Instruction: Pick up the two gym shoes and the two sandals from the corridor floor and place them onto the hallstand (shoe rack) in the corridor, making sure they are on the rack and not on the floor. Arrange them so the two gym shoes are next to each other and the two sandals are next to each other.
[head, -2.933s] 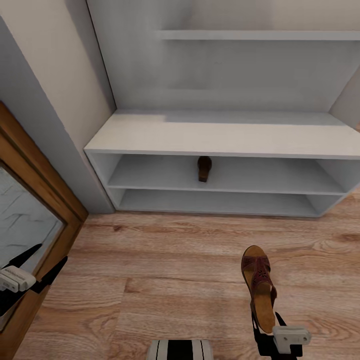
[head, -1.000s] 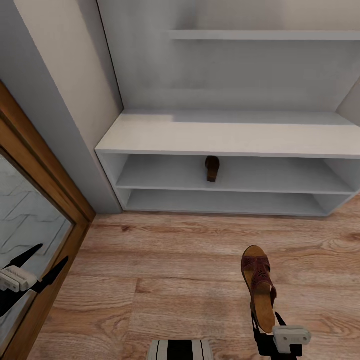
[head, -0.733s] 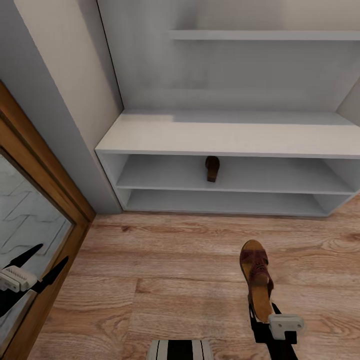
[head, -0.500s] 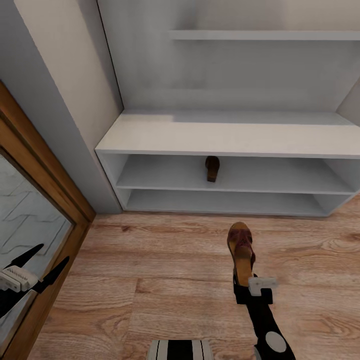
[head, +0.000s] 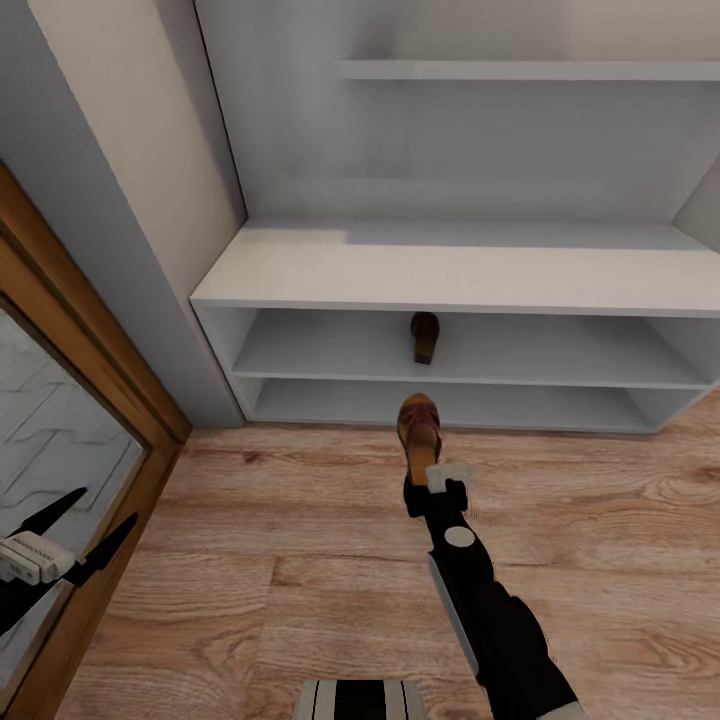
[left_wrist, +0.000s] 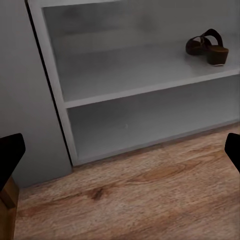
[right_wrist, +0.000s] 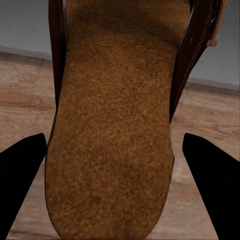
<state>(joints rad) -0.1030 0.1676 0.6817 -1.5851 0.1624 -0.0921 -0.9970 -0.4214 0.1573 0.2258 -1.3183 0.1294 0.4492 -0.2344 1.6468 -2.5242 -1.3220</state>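
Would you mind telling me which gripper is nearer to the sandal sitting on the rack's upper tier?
The right gripper, holding the other sandal just in front of the sandal on the rack. The left gripper hangs far off by the door frame.

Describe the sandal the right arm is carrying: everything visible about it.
The carried sandal is dark brown, leather-looking, with a wide strap across the front and a tan, suede-like footbed that shows large in the right wrist view. The right tool grips it at the heel end, toe pointing toward the hallstand. It is held over the corridor floor, just short of the lower tiers. Its sole cannot be seen. Its mate sits apart, on the upper tier.
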